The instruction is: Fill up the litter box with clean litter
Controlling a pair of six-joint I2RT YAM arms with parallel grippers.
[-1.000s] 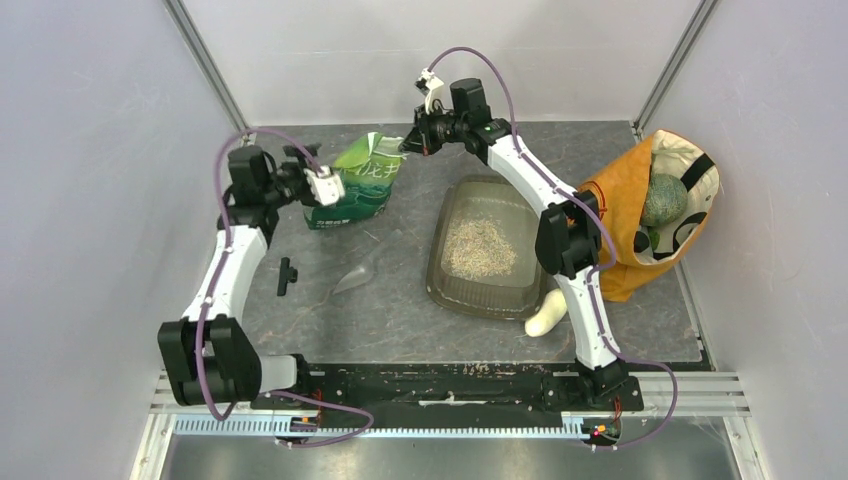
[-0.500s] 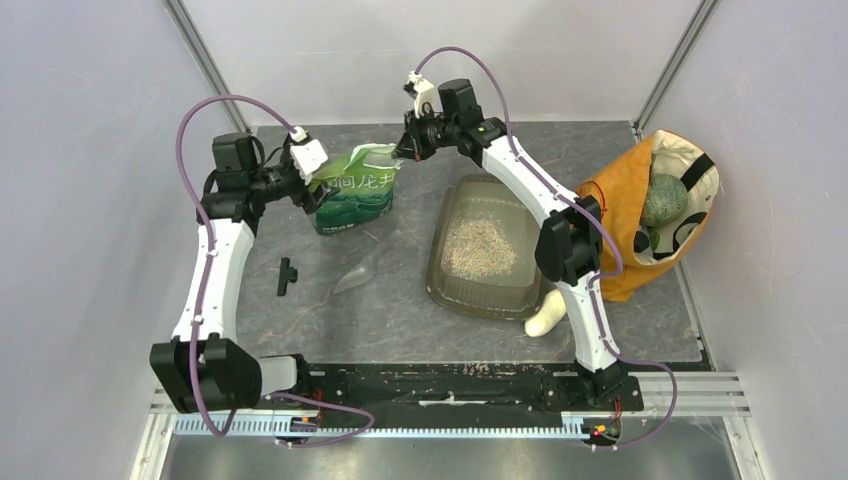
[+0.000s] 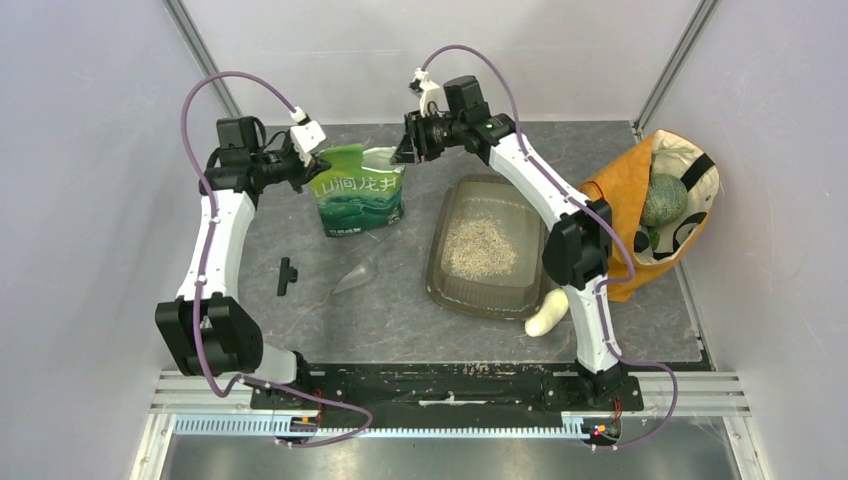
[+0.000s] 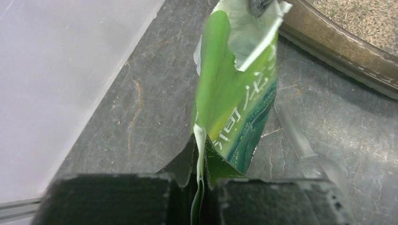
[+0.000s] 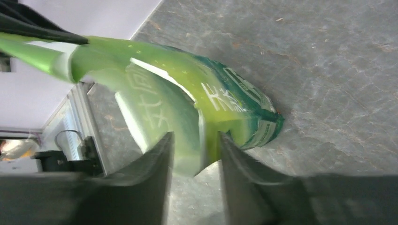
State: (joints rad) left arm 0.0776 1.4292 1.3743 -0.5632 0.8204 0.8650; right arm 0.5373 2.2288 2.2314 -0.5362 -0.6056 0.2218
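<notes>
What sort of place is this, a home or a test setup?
Most likely a lab test cell, not a home: plain pale walls on metal posts box in a grey tabletop, a mounting rail runs along its near edge, and the litter box sits there as a prop.

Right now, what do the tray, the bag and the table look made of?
Tray: smoky brown plastic, seemingly translucent, smooth moulded rim.
Bag: thin printed plastic film, glossy, sharply creased.
Table: dark matte sheet, stone-like veins, perhaps slate or laminate.

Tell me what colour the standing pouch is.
The pouch is green, teal toward the bottom, with white characters; clearest in the top view.
</notes>
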